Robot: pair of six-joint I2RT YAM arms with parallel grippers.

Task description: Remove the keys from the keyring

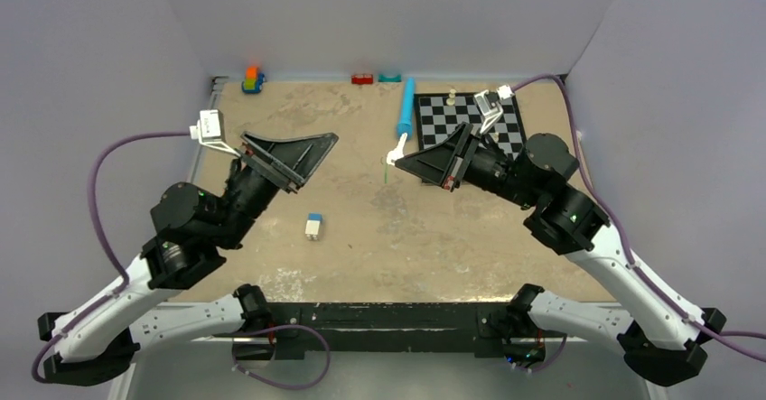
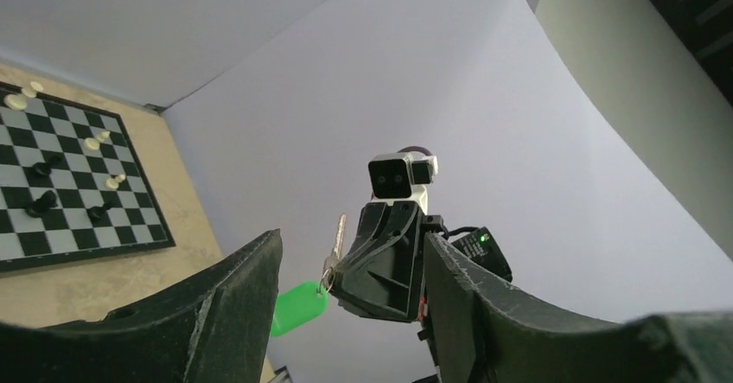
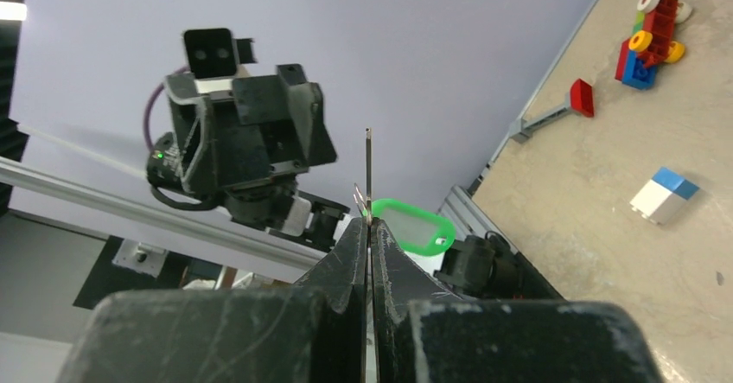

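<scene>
My right gripper [image 1: 400,160] is shut on the keys [image 1: 394,153] and holds them above the table's middle. In the right wrist view the jaws [image 3: 369,227] pinch the silvery key [image 3: 368,162] edge-on, with the bright green tag [image 3: 413,226] beside the tips. The left wrist view shows the same key [image 2: 339,238], a small ring [image 2: 327,274] and the green tag [image 2: 299,307] hanging at the right gripper's tip. My left gripper [image 1: 318,160] is open and empty, its jaws wide apart [image 2: 353,241], facing the keys from the left with a gap between.
A blue-topped white block [image 1: 313,226] lies on the table in front of the grippers. A chessboard [image 1: 452,120] with pieces lies at the back right, under the right arm. A blue cylinder [image 1: 406,106] lies next to it. Toy bricks [image 1: 253,79] stand along the back edge.
</scene>
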